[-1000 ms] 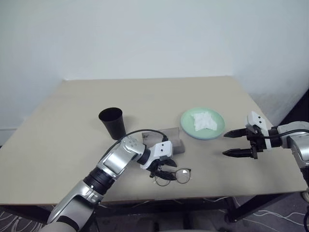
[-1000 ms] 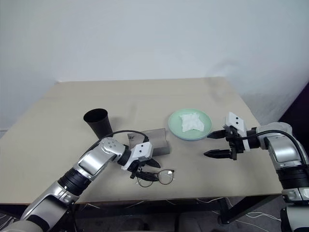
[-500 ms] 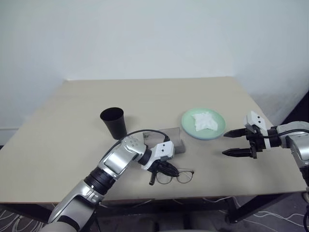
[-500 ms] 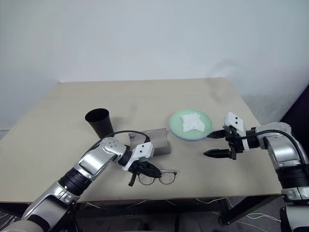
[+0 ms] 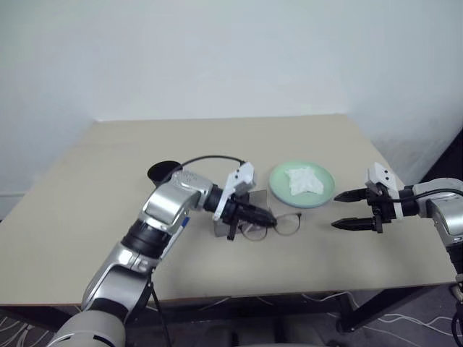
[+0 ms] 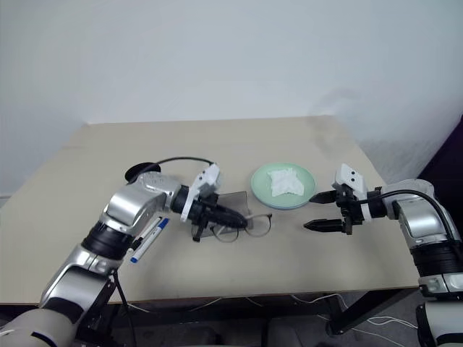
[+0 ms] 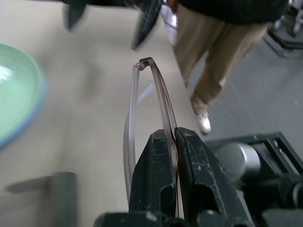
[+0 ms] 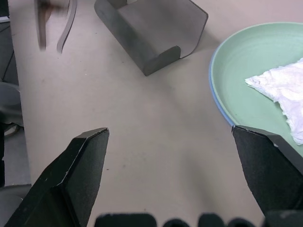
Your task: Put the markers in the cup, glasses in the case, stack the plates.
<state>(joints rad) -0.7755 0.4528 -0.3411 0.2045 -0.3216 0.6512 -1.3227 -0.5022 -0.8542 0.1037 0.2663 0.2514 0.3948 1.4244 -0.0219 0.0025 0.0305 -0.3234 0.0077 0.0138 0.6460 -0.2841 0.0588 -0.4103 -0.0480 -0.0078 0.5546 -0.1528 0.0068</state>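
Glasses [image 5: 278, 223] now off table [image 5: 108, 188], pinched by left end effector [image 5: 269, 217]; right end effector [image 5: 349, 210] agape.

Soft, even indoor light, no glare.
Faint shadows on the worktop [image 5: 108, 188]; the left wrist view's far background smears with motion blur.

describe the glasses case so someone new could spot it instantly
On the beige table, look left of the mint green plate holding the white cloth. The case is the grey open box lying there, just behind the glasses pinched in the left gripper.
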